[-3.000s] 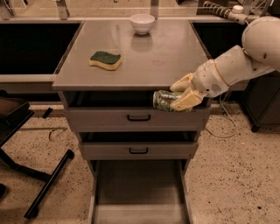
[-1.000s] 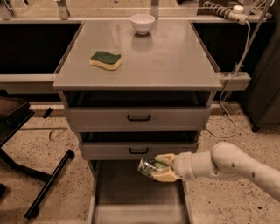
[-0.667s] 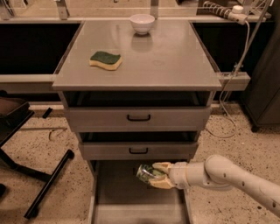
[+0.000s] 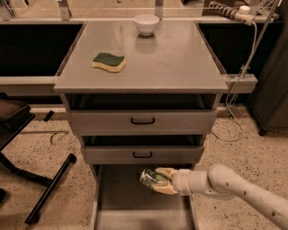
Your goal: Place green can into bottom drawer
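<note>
The green can (image 4: pixel 149 178), mottled green and white with a shiny end, lies on its side in my gripper (image 4: pixel 160 180). The gripper's yellowish fingers (image 4: pixel 165 172) are shut on it. My white arm (image 4: pixel 225 185) reaches in from the lower right. The can hangs over the open bottom drawer (image 4: pixel 121 197), a wide grey tray pulled out below the two closed upper drawers. I cannot tell whether the can touches the drawer floor.
A green-topped yellow sponge (image 4: pixel 108 61) and a white bowl (image 4: pixel 146 24) sit on the cabinet top (image 4: pixel 171 63). A black chair base (image 4: pixel 40 188) stands on the speckled floor to the left. A power strip with cable (image 4: pixel 234 13) hangs at the right.
My arm has come down from the cabinet-top level to the bottom drawer with the can in its grip, then shifted slightly left and lower over the drawer.
</note>
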`<state>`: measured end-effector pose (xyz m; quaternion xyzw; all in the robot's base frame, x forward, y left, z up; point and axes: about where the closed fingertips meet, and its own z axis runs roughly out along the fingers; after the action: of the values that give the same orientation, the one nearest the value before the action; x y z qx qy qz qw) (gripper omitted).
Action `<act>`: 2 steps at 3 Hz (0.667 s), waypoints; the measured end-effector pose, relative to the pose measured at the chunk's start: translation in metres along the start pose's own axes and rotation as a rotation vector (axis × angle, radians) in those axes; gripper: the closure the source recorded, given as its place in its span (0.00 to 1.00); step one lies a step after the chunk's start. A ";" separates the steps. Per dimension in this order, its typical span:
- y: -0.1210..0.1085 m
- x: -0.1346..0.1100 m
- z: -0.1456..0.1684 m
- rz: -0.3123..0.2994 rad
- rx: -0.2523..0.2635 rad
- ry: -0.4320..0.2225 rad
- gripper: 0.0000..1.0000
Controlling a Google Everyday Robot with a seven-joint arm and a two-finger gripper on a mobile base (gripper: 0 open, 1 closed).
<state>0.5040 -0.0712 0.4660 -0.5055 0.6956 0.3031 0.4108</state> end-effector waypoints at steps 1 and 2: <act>-0.030 0.046 0.040 -0.087 0.081 -0.041 1.00; -0.041 0.092 0.081 -0.102 0.131 -0.041 1.00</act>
<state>0.5501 -0.0576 0.3464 -0.5060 0.6786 0.2461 0.4722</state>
